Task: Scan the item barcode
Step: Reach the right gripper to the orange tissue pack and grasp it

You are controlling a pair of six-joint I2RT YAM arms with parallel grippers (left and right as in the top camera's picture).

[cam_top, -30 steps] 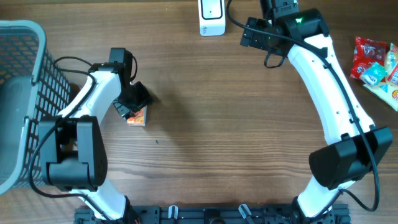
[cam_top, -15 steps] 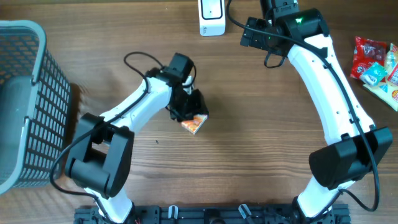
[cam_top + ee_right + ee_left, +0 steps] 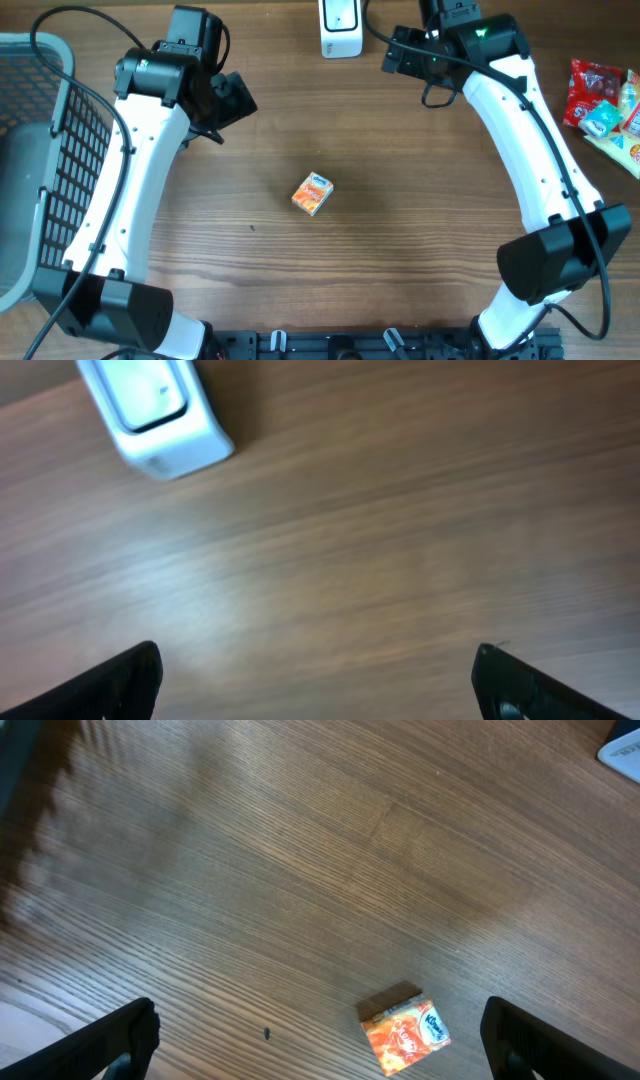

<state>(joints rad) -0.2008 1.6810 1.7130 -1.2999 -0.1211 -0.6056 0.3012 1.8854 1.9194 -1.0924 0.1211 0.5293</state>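
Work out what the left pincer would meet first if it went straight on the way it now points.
Most likely bare wooden table, close beside the small orange packet, which sits slightly off-centre for the open left pincer; depth is unclear.

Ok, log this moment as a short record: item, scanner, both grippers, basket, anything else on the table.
item: small orange packet, lying alone on the table, nothing touching it
scanner: white unit at the far edge, well apart from the packet
left gripper: open, empty, raised off to the packet's far left
right gripper: open, empty, beside the scanner
basket: grey mesh basket at the left edge
other: bright snack packets at the right edge
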